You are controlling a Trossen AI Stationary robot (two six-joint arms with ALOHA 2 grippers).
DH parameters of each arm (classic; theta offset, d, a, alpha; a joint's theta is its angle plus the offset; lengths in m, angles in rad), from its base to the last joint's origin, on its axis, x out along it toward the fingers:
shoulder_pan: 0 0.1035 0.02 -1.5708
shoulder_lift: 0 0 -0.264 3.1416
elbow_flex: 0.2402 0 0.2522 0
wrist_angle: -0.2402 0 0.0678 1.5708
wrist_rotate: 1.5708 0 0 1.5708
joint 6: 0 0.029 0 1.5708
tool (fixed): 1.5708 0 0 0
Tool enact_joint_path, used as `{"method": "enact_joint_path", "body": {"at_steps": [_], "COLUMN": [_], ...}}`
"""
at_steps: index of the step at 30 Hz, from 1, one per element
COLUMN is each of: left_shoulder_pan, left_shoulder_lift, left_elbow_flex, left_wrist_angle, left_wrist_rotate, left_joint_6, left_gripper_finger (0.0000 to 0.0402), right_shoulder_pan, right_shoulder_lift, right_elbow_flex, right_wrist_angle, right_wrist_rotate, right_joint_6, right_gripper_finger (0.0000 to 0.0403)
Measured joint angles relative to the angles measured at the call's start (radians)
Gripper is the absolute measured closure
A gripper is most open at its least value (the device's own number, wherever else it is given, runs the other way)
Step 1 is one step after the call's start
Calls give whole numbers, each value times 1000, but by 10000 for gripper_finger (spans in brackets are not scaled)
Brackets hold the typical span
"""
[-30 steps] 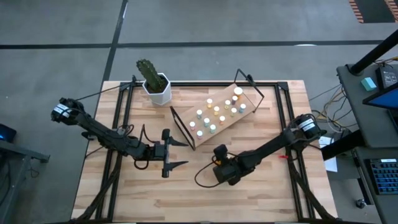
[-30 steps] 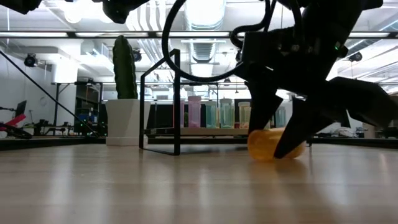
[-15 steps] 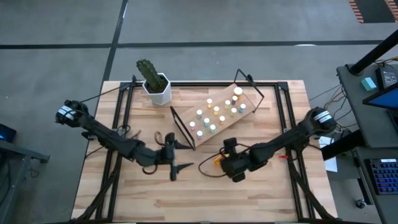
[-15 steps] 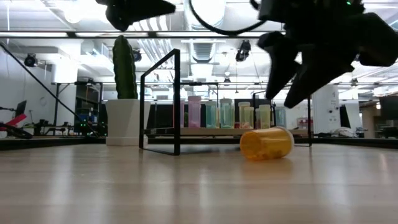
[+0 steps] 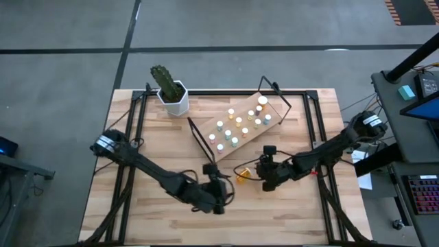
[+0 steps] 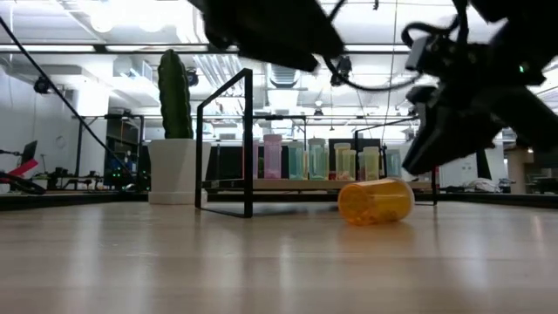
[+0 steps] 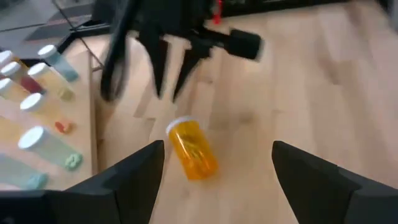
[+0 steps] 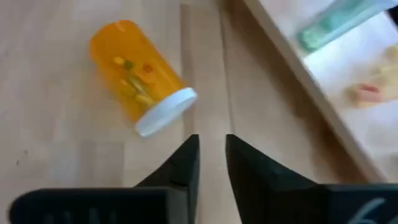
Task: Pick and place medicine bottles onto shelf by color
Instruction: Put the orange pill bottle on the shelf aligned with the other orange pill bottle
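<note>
The orange bottle (image 8: 138, 83) lies on its side on the table (image 5: 288, 213), free, just ahead of the right gripper (image 8: 211, 163), whose jaws are almost together and empty; the left gripper (image 7: 214, 177) faces it, jaws wide, near the shelf (image 5: 240, 123)

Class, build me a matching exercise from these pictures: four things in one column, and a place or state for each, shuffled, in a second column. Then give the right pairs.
Column one:
1. orange bottle
2. cactus pot
3. left gripper
4. right gripper

Column two:
A. fingers nearly together, holding nothing
B. lying on its side on the table
C. fingers spread wide
D. upright near the table's far edge

Pairs: 1-B, 2-D, 3-C, 4-A
</note>
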Motion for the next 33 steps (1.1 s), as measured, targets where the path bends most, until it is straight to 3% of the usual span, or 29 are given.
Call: {"method": "enact_joint_path", "body": {"at_steps": [8,17,33], "left_shoulder_pan": [17,26,45], "left_shoulder_lift": [180,270,293], "left_elbow_flex": [106,106,41], "left_wrist_angle": [14,21,29], "left_wrist_rotate": [-57,-58,-9], "left_joint_6": [-74,-155,-98], "left_gripper_finger": [121,121,122], "right_shoulder_pan": [6,44,74], "right_shoulder_lift": [79,193,305], "right_elbow_flex": [-68,-62,50], "right_wrist_angle": [209,436,431], "right_wrist_rotate": [-6,-94,-96], "right_joint_6": [5,-39,-53], "right_gripper_finger": [383,394,394]}}
